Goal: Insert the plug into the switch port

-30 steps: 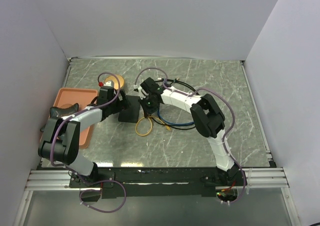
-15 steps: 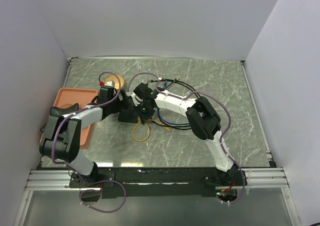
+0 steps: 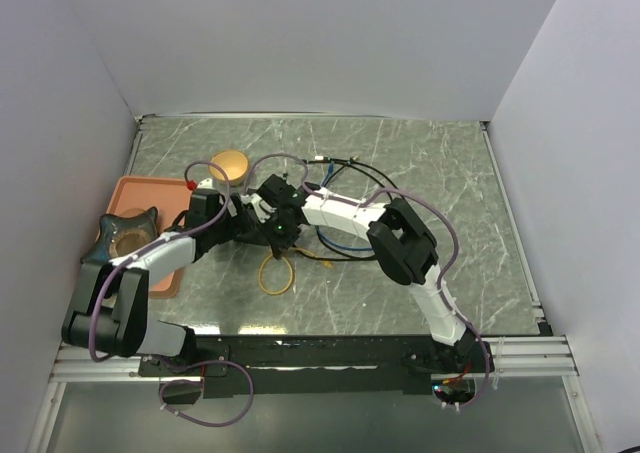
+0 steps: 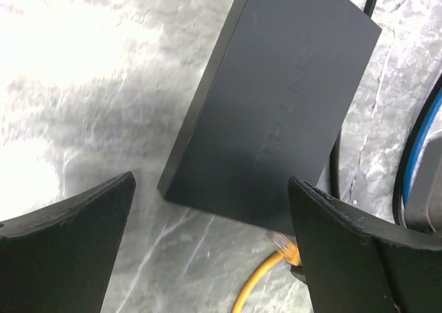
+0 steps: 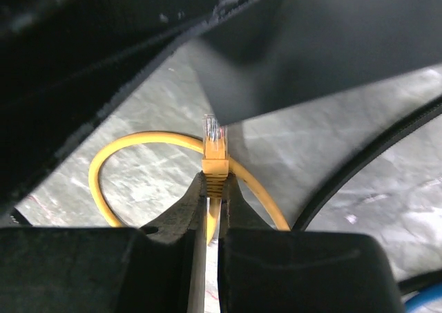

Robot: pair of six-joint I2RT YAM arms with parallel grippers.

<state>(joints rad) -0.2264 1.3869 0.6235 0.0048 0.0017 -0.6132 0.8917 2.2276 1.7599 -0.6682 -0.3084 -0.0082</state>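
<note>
The switch [image 4: 276, 99] is a flat matte-black box lying on the marble table, straight ahead of my left gripper [image 4: 214, 247]. That gripper stands wide open with nothing held, one finger on each side of the switch's near end. My right gripper [image 5: 215, 185] is shut on the ribbed boot of the yellow plug [image 5: 214, 144]. The clear tip of the plug [image 4: 282, 242] points at the switch's [image 5: 331, 43] near edge by a corner and sits just at it. From above, both grippers [image 3: 243, 225] [image 3: 275, 228] meet over the switch and hide most of it.
The yellow cable [image 3: 276, 272] loops on the table behind the plug. Black and blue cables [image 3: 340, 243] coil to the right of the switch. An orange tray [image 3: 152, 198] lies at the left, with a tan bowl [image 3: 230, 163] behind it.
My right gripper has carried the plug leftward to the switch, dragging the yellow loop with it. My left arm has drawn back to the left, uncovering the bowl.
</note>
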